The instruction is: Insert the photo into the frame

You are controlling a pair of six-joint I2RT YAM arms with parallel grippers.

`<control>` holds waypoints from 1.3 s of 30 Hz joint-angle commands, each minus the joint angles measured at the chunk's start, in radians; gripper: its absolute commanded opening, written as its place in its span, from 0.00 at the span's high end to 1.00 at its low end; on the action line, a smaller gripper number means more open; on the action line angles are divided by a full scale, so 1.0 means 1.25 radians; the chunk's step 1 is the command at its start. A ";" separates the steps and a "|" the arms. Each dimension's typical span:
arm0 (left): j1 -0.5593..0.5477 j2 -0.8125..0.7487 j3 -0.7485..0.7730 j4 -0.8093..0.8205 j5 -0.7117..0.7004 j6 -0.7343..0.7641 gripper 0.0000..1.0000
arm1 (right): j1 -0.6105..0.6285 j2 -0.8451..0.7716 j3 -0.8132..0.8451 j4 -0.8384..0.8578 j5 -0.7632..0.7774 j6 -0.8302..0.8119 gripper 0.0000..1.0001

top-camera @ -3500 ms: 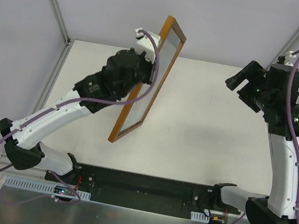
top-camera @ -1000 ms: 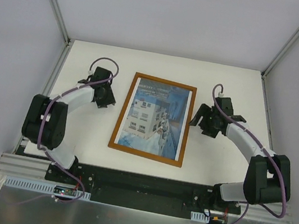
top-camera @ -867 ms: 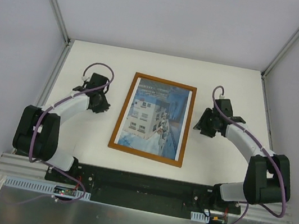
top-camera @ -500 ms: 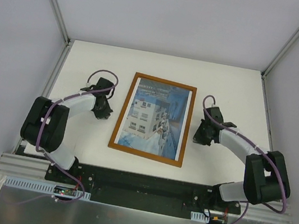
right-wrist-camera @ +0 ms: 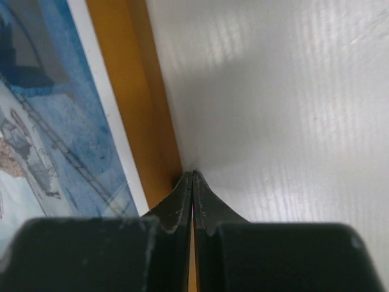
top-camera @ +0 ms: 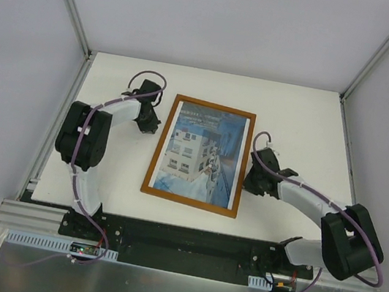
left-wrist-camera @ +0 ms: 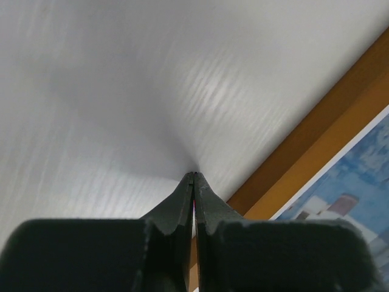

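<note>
White table [top-camera: 295,117], centre of top view: frame [top-camera: 157,156] lies flat, photo [top-camera: 204,155] inside under the pane. Right gripper [top-camera: 248,178] pinched shut, empty, at frame's right edge; left gripper [top-camera: 151,121] shut, empty, upper left. Looks finished; next push on the border with both to turn the frame on the table.

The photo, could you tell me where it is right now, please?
In the top view the photo lies inside the frame, flat at the middle of the table, between the left end effector and right end effector.
</note>
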 commanded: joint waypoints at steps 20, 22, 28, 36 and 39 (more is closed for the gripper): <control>-0.065 0.363 0.592 -0.162 0.271 0.139 1.00 | 0.487 0.357 0.361 -0.009 0.111 0.150 0.99; -0.067 0.359 0.589 -0.161 0.302 0.159 0.96 | 0.486 0.380 0.402 -0.006 0.112 0.121 0.99; -0.070 0.326 0.602 -0.154 0.358 0.208 0.70 | 0.472 0.417 0.505 -0.009 0.097 0.041 0.99; -0.055 0.173 0.579 -0.148 0.328 0.190 0.56 | 0.469 0.346 0.504 -0.017 0.068 -0.019 0.99; -0.052 0.058 0.491 -0.150 0.218 0.141 0.57 | 0.469 0.283 0.461 -0.036 0.055 -0.028 0.93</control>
